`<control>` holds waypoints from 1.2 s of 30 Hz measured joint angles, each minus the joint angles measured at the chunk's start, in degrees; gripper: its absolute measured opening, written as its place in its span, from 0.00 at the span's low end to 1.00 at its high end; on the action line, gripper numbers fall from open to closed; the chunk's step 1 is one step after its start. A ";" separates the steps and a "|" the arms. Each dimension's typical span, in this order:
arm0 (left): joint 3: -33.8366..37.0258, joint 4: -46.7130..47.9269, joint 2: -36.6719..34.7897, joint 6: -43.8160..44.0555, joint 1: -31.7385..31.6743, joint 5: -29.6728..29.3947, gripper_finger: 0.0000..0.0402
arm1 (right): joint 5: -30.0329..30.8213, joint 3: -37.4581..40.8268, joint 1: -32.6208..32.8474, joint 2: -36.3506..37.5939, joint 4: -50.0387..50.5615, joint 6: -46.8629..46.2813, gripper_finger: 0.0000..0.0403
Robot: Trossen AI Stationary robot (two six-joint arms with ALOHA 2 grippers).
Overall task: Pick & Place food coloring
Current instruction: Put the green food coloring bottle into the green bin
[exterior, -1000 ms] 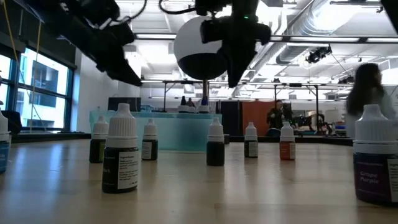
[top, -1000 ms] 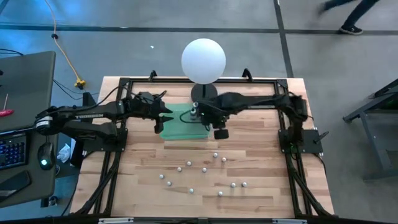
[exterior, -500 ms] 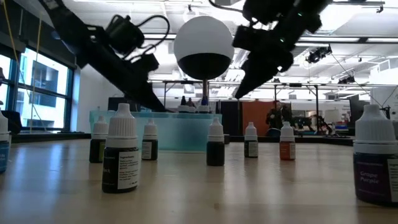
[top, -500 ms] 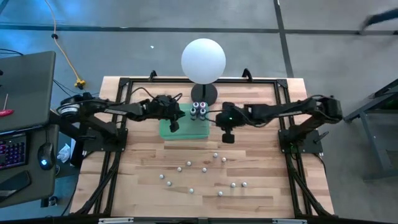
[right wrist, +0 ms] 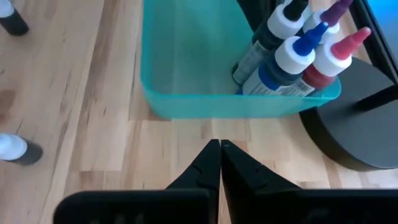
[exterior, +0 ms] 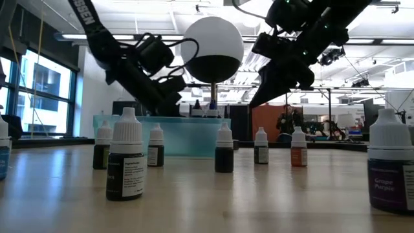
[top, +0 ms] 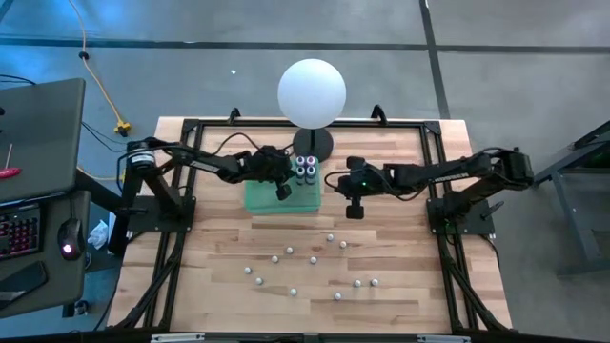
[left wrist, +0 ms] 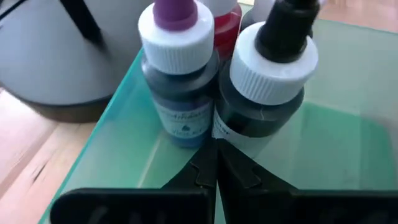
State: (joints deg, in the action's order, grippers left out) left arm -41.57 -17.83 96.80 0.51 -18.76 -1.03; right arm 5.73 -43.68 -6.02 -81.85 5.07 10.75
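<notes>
Your left gripper (top: 282,191) hangs over the green tray (top: 262,198), its fingers pressed together with nothing between them. Just ahead of its tips, in the tray's corner nearest the lamp base (top: 313,143), stands a tight cluster of food coloring bottles (top: 305,170). In the left wrist view the closest two are a purple-tipped bottle (left wrist: 177,68) and a black-tipped bottle (left wrist: 268,81), side by side and upright, with a red one partly hidden behind them. The closed fingertips sit right in front of the gap between those two; you cannot tell from here whether they touch.

To the right of that cluster, your right gripper (top: 354,211) hovers above bare desk (top: 400,238) just outside the tray's edge. Its fingers are also pressed together and empty. From its wrist view the tray wall (right wrist: 236,104) lies directly ahead, and beyond the wall you see the same bottles, with black, blue, purple and red tips.

The rest of the food coloring, the loose bottles (top: 313,259), stands scattered on the desk on the side of both grippers away from the lamp, well apart from either one. In the low view they stand upright in front of the tray.

The white globe lamp (top: 312,92) rises behind the tray, between the two arms.
</notes>
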 joint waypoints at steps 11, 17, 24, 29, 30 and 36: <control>-1.83 8.18 -3.54 -0.28 0.01 -4.34 0.00 | -0.12 -0.02 0.02 0.23 -0.28 -0.15 0.00; -1.84 17.81 -15.87 -0.28 0.02 10.65 0.00 | -3.90 -0.02 0.07 0.23 -0.42 0.12 0.01; -1.89 28.12 -27.17 -3.39 3.53 32.61 0.00 | -14.69 -0.02 0.07 0.23 -6.74 -8.12 0.01; -1.78 29.83 -27.88 -4.97 11.99 24.14 0.04 | -14.82 -0.09 1.03 0.23 -9.19 -13.41 0.04; -1.81 29.66 -27.52 -4.97 13.69 21.46 0.06 | -13.62 -0.09 1.62 0.23 -9.19 -13.34 0.04; -1.78 29.77 -24.93 -3.48 22.42 12.56 0.23 | -7.63 -0.09 5.51 0.21 -10.82 -13.32 0.09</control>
State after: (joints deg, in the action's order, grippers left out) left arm -43.35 11.95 71.88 -2.96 3.66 11.53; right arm -1.90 -43.77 -0.52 -81.65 -5.75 -2.57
